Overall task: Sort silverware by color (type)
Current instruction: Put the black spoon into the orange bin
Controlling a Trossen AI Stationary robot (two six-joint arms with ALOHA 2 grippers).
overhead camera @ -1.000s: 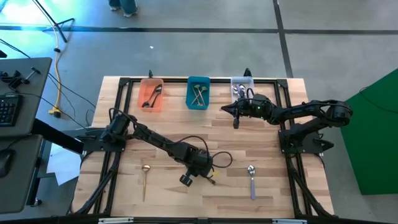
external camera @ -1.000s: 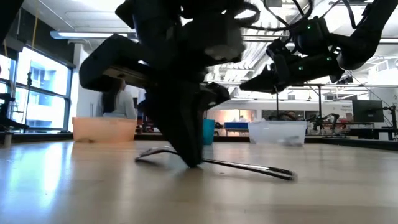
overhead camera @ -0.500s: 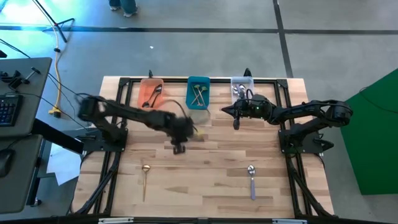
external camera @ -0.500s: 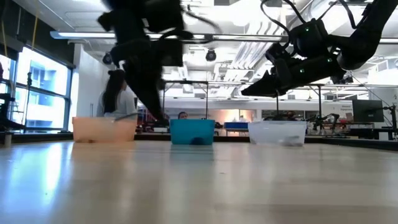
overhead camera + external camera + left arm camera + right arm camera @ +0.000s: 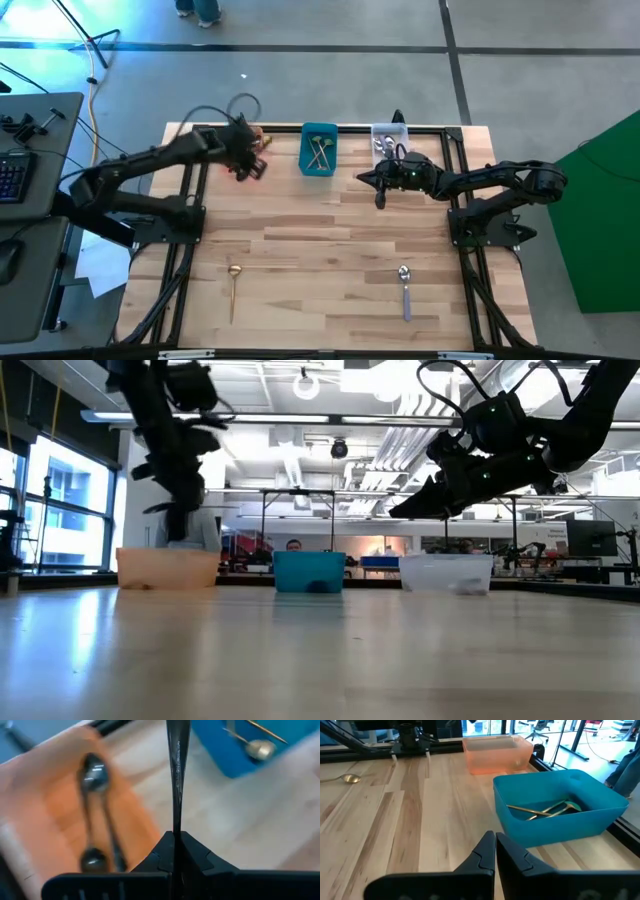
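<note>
My left gripper [image 5: 176,834] hovers at the orange bin [image 5: 243,152] by the table's far edge, shut on a dark spoon [image 5: 178,765]. Two more dark spoons [image 5: 95,815] lie in that bin. The teal bin [image 5: 319,148] holds gold spoons [image 5: 545,810]. A gold spoon [image 5: 233,285] and a lavender-handled spoon [image 5: 404,287] lie flat on the table near its front edge. My right gripper [image 5: 379,198] hangs shut and empty above the table, beside the clear bin [image 5: 389,138]. My left gripper pinches the dark spoon's thin stem [image 5: 177,822] between its two fingers. The spoon runs on straight ahead from the fingertips, in line with them. It is lifted clear, above the orange bin's right wall and the wood beside it. Which end sits in the fingers is hidden.
The three bins stand in a row along the far edge: orange, teal, clear. The clear bin holds some silverware. Bare wood spreads across the middle of the table [image 5: 330,240]. Black frame rails run along the table's sides.
My left gripper has lifted the dark spoon off the wood near the table's front middle and carried it up and toward the far left, over to the orange bin. The spoon has gone from lying on the table to hanging clear in the fingers.
</note>
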